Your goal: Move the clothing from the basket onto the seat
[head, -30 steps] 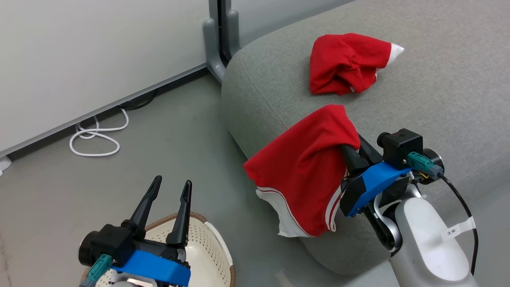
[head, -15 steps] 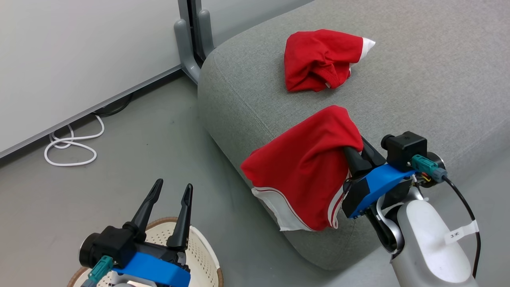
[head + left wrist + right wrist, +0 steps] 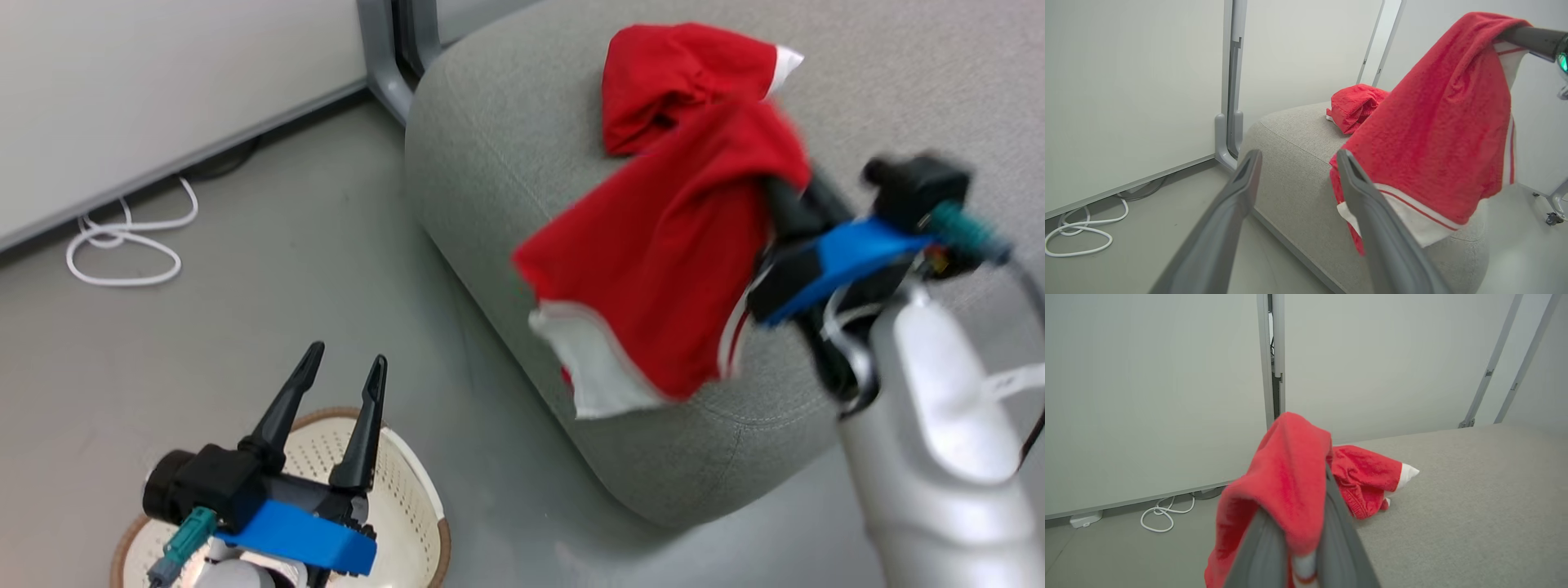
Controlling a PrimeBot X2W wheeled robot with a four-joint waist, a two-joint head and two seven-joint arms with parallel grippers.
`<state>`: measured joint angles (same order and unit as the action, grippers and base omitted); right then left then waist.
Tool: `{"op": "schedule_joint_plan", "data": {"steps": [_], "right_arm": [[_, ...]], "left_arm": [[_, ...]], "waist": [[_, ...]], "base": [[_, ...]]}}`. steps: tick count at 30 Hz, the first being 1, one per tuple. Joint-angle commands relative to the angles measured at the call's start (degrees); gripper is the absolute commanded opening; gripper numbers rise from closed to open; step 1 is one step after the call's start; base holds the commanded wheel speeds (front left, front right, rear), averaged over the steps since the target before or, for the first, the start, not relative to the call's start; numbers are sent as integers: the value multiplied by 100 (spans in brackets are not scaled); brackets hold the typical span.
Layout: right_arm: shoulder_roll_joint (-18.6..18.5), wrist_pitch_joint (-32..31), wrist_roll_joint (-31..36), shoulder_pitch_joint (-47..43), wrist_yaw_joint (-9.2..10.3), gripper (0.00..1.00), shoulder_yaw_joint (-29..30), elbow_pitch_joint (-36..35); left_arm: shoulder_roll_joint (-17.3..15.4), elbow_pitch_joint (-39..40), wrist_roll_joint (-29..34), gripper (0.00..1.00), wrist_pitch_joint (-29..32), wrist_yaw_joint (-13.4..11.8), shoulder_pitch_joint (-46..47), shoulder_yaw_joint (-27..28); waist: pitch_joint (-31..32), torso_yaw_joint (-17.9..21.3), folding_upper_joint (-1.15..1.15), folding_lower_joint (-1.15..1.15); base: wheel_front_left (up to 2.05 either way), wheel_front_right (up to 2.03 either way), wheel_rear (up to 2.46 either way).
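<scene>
garment 1 on seat | garment 2 pinched by right hand | left hand wide, empty

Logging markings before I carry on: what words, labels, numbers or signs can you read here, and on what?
No text is readable.
A white tag at the head view's right edge: print too blurred to read.
The held garment, second garment on the seat, basket: no lettering shows.

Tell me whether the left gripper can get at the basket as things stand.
Probably yes: the left gripper, open and holding nothing, hangs just above the basket in the head view, and nothing shows between them.
</scene>
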<state>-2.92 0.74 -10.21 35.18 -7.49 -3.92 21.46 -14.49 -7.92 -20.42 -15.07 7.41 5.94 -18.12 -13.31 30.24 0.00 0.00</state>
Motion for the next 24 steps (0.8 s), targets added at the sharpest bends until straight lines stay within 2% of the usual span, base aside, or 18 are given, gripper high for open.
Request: {"op": "schedule_joint_plan", "data": {"steps": [1,8,17,24], "right_arm": [[-55,-27,-32,339,-2,0,161,-34],[-656,-540,-517,1969,-1,0,1137,-178],[-1445,-698,-165,3465,-2,0,2580,-34],[-1464,-571,162,3722,-2,0,3211,513]], "left_arm": [[-93,60,38,100,-15,12,135,-27],[-478,481,131,100,106,-24,435,-9],[-930,1360,300,100,406,-87,678,154],[-1115,1935,389,100,631,-128,857,195]], "waist": [[-306,-58,0,0],[-1296,-171,0,0],[-2375,-337,0,0],[-2950,-507,0,0]], "base": [[0,0,0],[0,0,0],[0,0,0],[0,0,0]]}}
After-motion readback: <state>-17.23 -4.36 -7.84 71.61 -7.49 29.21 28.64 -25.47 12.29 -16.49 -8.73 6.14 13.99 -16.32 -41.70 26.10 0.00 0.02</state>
